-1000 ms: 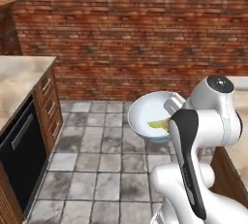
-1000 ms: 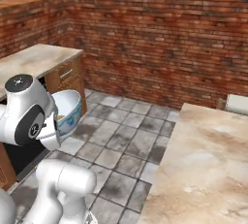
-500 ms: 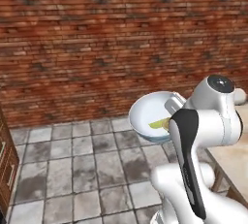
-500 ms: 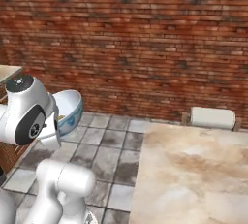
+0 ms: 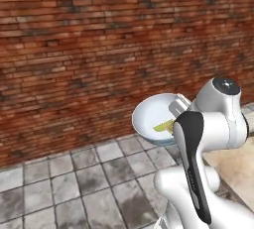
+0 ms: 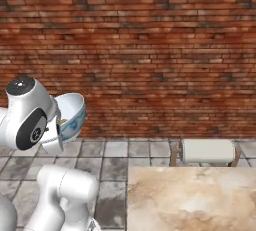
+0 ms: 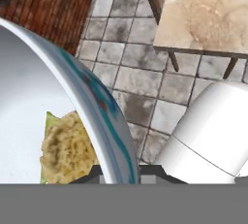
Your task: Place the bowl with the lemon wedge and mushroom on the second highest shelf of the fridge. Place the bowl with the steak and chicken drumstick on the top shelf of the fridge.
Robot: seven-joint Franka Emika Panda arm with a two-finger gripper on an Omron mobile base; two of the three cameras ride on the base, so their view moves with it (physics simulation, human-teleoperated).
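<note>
My gripper (image 5: pixel 177 109) is shut on the rim of a white bowl with a blue-patterned outside (image 5: pixel 153 118) and holds it up in the air in front of the arm, tilted. Inside the bowl lie a yellow-green lemon wedge (image 5: pixel 163 126) and a tan mushroom (image 7: pixel 66 151). In the right base view the bowl (image 6: pixel 71 115) shows from its outside, beside the arm's upper joint. The hand view looks along the bowl's rim (image 7: pixel 99 103), with the gripper (image 7: pixel 118 174) clamped at its bottom edge. The fridge and the bowl with the steak and chicken drumstick are out of view.
A red brick wall (image 5: pixel 99 39) stands ahead over a grey tiled floor (image 5: pixel 74 183). A marble counter (image 6: pixel 192 200) lies at the lower right, with a white roll in a wooden holder (image 6: pixel 207 151) behind it. The counter's edge (image 5: pixel 240 171) is close to the arm.
The whole picture has swung across the room, so the camera has moved: the left cabinets and counter have left the views. The bowl stays in the gripper in the same pose.
</note>
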